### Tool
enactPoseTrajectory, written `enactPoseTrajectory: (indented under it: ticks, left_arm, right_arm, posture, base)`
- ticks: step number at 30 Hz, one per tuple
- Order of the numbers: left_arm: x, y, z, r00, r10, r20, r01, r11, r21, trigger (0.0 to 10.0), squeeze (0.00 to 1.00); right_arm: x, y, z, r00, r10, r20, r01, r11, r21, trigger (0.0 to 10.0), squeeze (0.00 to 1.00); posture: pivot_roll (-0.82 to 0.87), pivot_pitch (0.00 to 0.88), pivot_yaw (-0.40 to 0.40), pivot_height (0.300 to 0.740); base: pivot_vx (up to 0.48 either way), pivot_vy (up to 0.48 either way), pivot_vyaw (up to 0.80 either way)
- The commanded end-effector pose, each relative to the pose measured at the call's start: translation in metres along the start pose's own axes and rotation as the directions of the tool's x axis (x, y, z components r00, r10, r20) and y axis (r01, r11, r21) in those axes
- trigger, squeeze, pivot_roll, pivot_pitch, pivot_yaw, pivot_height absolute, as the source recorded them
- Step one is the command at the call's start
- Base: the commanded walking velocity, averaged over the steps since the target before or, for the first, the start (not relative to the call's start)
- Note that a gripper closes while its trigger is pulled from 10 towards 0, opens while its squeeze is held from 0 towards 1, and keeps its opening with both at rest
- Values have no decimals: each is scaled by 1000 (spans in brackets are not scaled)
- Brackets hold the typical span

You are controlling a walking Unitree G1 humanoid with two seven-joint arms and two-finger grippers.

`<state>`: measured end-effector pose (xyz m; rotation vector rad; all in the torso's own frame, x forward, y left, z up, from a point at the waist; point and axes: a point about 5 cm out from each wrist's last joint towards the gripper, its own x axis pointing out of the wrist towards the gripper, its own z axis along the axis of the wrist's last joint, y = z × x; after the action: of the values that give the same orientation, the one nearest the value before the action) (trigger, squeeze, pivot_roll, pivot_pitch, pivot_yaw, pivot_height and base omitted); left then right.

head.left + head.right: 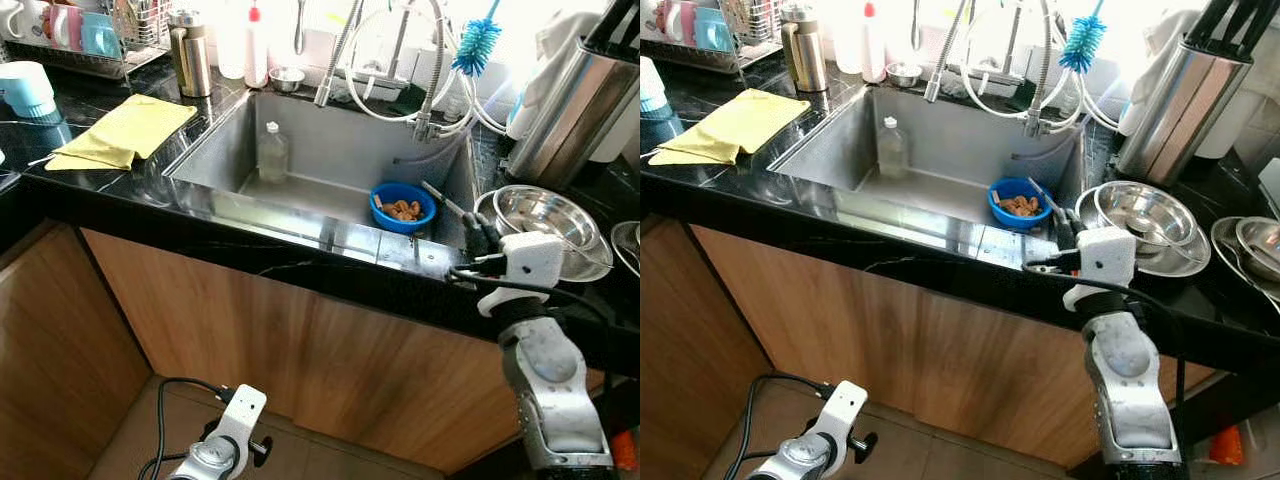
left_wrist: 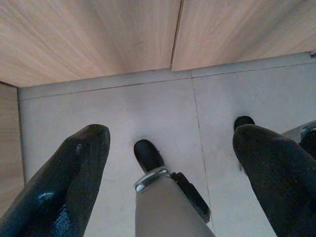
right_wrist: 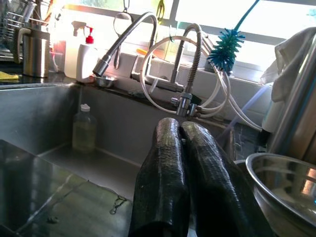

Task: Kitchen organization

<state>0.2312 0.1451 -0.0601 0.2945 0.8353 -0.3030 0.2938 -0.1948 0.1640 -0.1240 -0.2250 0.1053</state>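
While right hand (image 1: 1065,228) hovers (fingers together), one blue bowl (image 1: 402,207)

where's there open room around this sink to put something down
Bare sink floor lies between the clear bottle and the blue bowl. Black counter is bare in front of the yellow cloth. It is crowded on the right, where the steel bowls and the right gripper sit, and behind the sink among hoses and bottles.
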Motion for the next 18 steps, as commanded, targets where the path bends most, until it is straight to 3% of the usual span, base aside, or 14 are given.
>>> enactPoseTrajectory:
  ticks: [1, 13, 18]
  left_arm:
    - [0, 0, 1, 1000, -5, 4, 5, 1000, -3, 10000, 0]
    - [-1, 3, -5, 1000, 1, -14, -1, 1000, -3, 10000, 0]
    - [-1, 2, -5, 1000, 3, -16, -3, 1000, -4, 10000, 0]
  right_arm:
    - [10, -20, 4, 998, -62, 5, 61, 995, 76, 10000, 0]
    - [40, -32, -9, 998, -11, -61, 21, 983, 181, 10000, 0]
    - [51, -30, -12, 995, 37, -89, -21, 984, 177, 10000, 0]
  posture:
    - [138, 25, -132, 740]
    - [145, 38, -129, 740]
    - [145, 43, -127, 740]
  base:
    - [0, 0, 0]
    - [0, 0, 0]
    - [0, 0, 0]
